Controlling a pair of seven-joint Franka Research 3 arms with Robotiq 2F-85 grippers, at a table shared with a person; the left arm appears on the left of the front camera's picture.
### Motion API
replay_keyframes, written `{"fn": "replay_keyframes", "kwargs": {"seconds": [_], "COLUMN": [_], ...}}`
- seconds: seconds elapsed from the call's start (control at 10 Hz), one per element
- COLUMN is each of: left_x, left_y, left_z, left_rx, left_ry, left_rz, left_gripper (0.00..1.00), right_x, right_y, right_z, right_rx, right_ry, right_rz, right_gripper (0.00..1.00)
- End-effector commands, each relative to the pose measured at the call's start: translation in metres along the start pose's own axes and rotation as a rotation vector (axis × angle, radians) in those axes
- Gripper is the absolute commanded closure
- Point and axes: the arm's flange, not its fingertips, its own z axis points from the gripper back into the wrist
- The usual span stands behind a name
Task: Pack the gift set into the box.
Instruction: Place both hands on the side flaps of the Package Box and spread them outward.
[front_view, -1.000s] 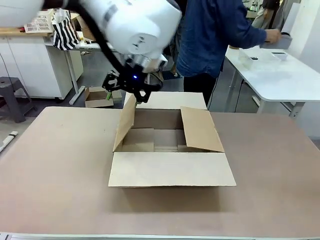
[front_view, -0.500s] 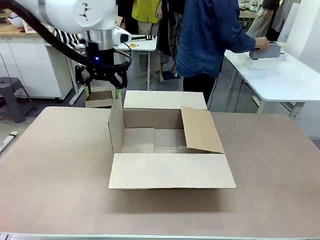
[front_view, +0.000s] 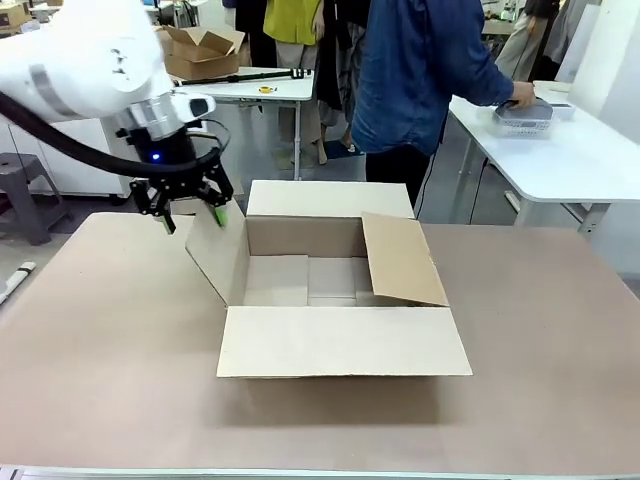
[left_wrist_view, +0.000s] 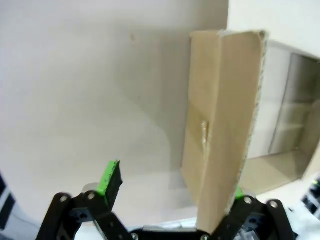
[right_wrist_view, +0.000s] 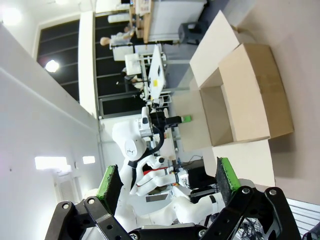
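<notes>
The box (front_view: 340, 340) lies open in the middle of the table, its front and back flaps spread flat and its right flap leaning inward. My left gripper (front_view: 192, 212) is open astride the top edge of the left flap (front_view: 222, 255), which tilts outward. In the left wrist view that flap (left_wrist_view: 220, 125) stands between my fingers, close against the right one. The gift set (front_view: 525, 115), a pale basket, sits on a white side table at the far right under the person's hand. My right gripper (right_wrist_view: 167, 177) is open in the air, far from the box (right_wrist_view: 250, 100).
A person in a blue top (front_view: 420, 70) stands behind the table, reaching right to the white side table (front_view: 570, 160). A smaller cardboard box (front_view: 200, 50) rests on a far table at the back left. Brown tabletop (front_view: 110, 320) surrounds the box.
My left gripper swung left and lower, and the left flap went from leaning inward to tilting outward. The person's hand has moved a grey thing over the basket on the side table.
</notes>
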Motion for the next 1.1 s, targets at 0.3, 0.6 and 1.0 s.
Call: {"fn": "replay_keyframes", "kwargs": {"seconds": [0.3, 0.6, 1.0], "left_x": [-0.028, -0.018, -0.018], "left_y": [0.048, 0.033, 0.033], "left_z": [-0.004, 0.009, 0.009], "left_rx": [-0.219, -0.130, -0.130], "left_ry": [0.002, -0.019, -0.019], "left_rz": [0.004, 0.023, 0.023], "left_gripper": [0.00, 0.00, 0.00], "right_x": [0.002, 0.002, -0.021], "right_y": [0.002, 0.002, -0.010], "right_z": [-0.001, -0.001, -0.138], "right_rx": [0.022, 0.022, -0.166], "right_ry": [-0.003, -0.003, 0.165], "right_rz": [0.027, 0.027, 0.160], "right_gripper": [0.00, 0.00, 0.00]}}
